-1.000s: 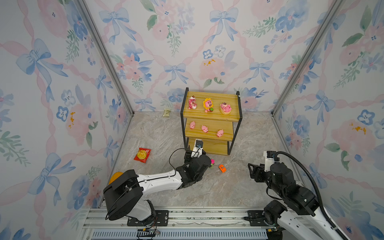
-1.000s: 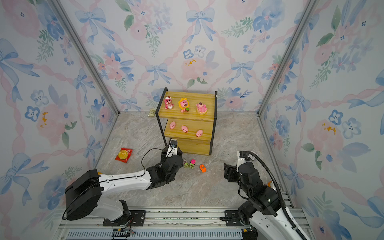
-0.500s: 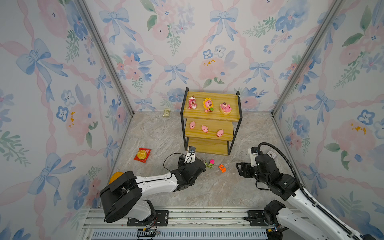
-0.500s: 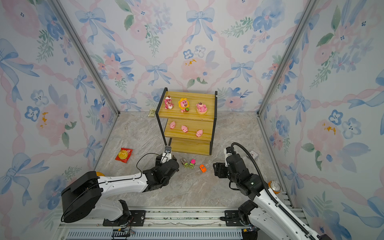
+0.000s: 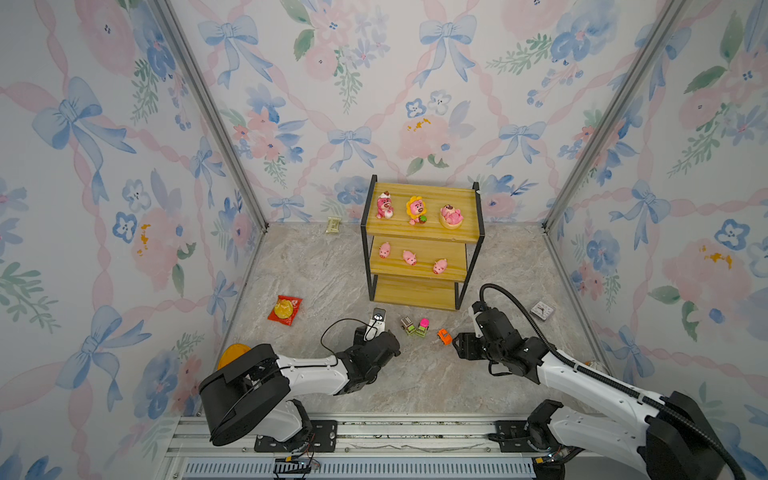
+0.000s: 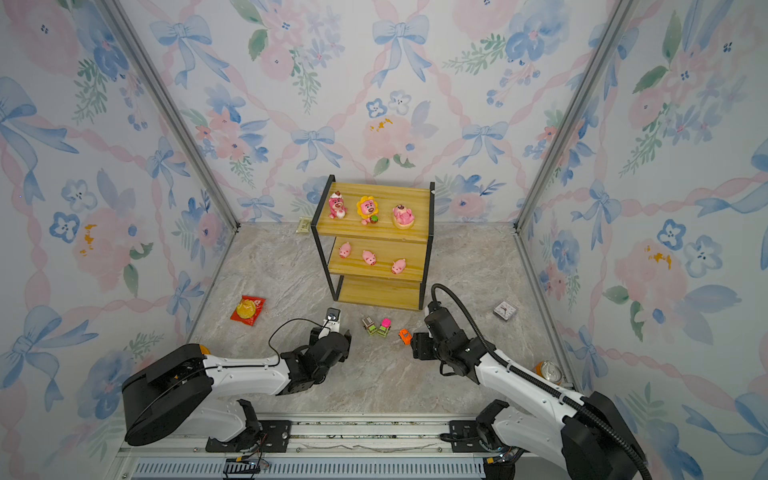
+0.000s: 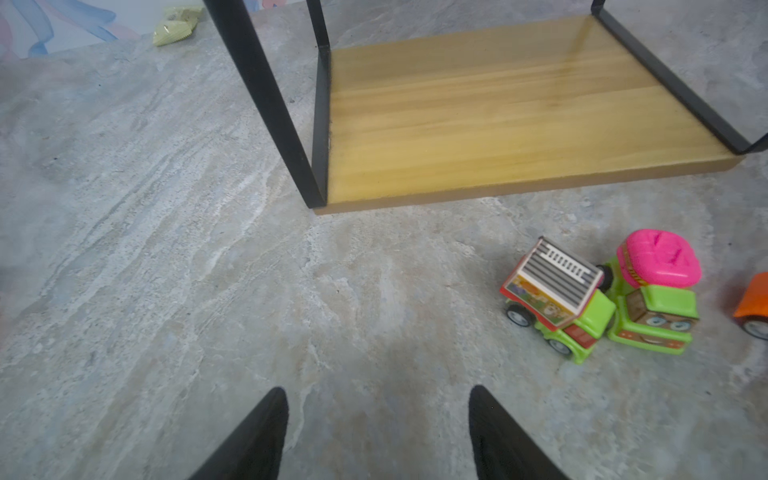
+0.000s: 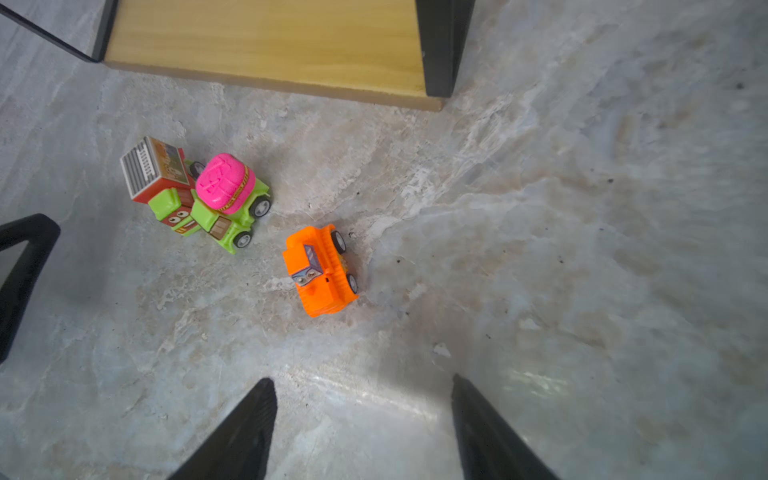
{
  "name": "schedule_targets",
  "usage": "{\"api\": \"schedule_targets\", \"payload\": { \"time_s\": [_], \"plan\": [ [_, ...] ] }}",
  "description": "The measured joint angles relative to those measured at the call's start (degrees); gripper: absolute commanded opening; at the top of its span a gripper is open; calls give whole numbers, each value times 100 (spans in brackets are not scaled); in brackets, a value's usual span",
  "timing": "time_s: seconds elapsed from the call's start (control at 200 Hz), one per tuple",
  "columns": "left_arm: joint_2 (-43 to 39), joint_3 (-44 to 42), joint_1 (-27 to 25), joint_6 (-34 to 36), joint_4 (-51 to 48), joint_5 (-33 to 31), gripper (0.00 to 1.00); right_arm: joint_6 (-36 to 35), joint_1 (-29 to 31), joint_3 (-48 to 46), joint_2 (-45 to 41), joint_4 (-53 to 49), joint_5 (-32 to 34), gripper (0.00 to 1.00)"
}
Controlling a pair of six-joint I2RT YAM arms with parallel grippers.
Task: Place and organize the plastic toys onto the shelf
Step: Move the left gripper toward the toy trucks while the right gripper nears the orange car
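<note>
The orange car (image 8: 320, 270) lies on the floor in front of the shelf (image 5: 419, 293), which has a bare bottom board. To its left, the pink-green car (image 7: 656, 286) touches the grey-green car (image 7: 552, 291). Only the top views show the bears (image 5: 417, 210) on the top tier and the pigs (image 5: 409, 257) on the middle one. Only the wrist views show the left gripper (image 7: 378, 399) and right gripper (image 8: 361, 382) with fingers spread, empty.

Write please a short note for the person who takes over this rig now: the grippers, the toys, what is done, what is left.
Left gripper: fingers open, empty, low over the floor near the shelf.
Right gripper: fingers open, empty, facing the orange car.
Done: three bears on the top board, three pigs on the middle board.
Left: bottom board bare; orange car, grey-green car and pink-green car lie on the floor in front of it, the two green ones touching.
</note>
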Motion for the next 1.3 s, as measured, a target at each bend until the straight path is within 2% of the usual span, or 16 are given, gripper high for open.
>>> {"api": "schedule_targets", "payload": {
  "time_s": [0.18,0.39,0.785,1.3],
  "plan": [
    [4,-13,24,-55,227,173,70,-208,424,197,673,245,275,64],
    [4,-83,59,-155,343,254,71,-490,601,361,1099,514,584,62],
    [4,-125,101,-201,343,271,71,-1071,621,713,1657,651,909,60],
    [4,-164,105,-282,345,271,71,-1198,621,780,2037,793,922,53]
  ]
}}
